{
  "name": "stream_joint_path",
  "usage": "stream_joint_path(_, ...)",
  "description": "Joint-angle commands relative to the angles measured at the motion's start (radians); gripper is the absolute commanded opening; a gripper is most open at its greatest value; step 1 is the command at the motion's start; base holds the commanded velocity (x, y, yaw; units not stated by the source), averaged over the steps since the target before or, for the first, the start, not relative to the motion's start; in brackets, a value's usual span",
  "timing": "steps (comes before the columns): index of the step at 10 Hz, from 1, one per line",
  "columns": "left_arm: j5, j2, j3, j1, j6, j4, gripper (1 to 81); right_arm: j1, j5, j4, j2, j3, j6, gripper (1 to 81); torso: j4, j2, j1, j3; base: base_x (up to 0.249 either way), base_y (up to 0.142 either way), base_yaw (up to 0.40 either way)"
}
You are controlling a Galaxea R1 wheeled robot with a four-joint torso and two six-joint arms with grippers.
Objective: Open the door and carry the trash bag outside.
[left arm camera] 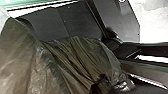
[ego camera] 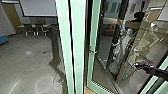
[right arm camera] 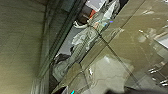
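Note:
The green-framed glass door [ego camera: 90, 67] stands right of the thick pale green posts in the head view, with a small metal handle [ego camera: 93, 51] on its upright; whether it is ajar I cannot tell. My right gripper [ego camera: 137, 64] reaches in from the right in front of the glass, apart from that handle; its state is unclear. In the left wrist view the dark olive trash bag [left arm camera: 75, 55] spreads in folds and bunches up where my left gripper [left arm camera: 101, 81] is shut on it.
Chairs [ego camera: 36, 29] and a table stand at the back left, beneath a pale screen [ego camera: 40, 8]. A blue seat [ego camera: 3, 39] is at the far left. Grey floor [ego camera: 25, 65] lies left of the posts. Pale shapes and reflections show in the glass to the right.

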Motion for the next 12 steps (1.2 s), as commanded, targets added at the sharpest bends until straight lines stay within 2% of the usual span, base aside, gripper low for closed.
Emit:
stream_joint_path(1, 0.053, 0.004, 0.005, -0.034, 0.000, -0.009, 1.0, 0.216, -0.110, -0.018, -0.025, -0.027, -0.007, 81.1, 0.000, 0.000, 0.000, 0.000, 0.000, 0.000, 0.000)
stream_joint_path(4, 0.053, 0.003, 0.005, -0.034, -0.002, -0.009, 1.0, 0.229, -0.079, 0.032, -0.080, 0.074, -0.010, 81.1, 0.000, 0.000, 0.000, 0.000, 0.000, 0.000, 0.000)
stream_joint_path(8, 0.056, 0.009, 0.005, -0.037, -0.002, -0.009, 1.0, 0.229, -0.096, 0.097, -0.162, 0.268, -0.010, 81.1, 0.000, 0.000, 0.000, 0.000, 0.000, 0.000, 0.000)
stream_joint_path(10, 0.056, 0.009, 0.005, -0.037, -0.002, -0.009, 1.0, 0.226, -0.150, 0.140, -0.183, 0.385, -0.010, 81.1, 0.000, 0.000, 0.000, 0.000, 0.000, 0.000, 0.000)
stream_joint_path(12, 0.054, 0.007, 0.005, -0.037, -0.002, -0.009, 1.0, 0.193, -0.192, 0.193, -0.154, 0.446, -0.007, 81.1, 0.000, 0.000, 0.000, 0.000, 0.000, 0.000, 0.000)
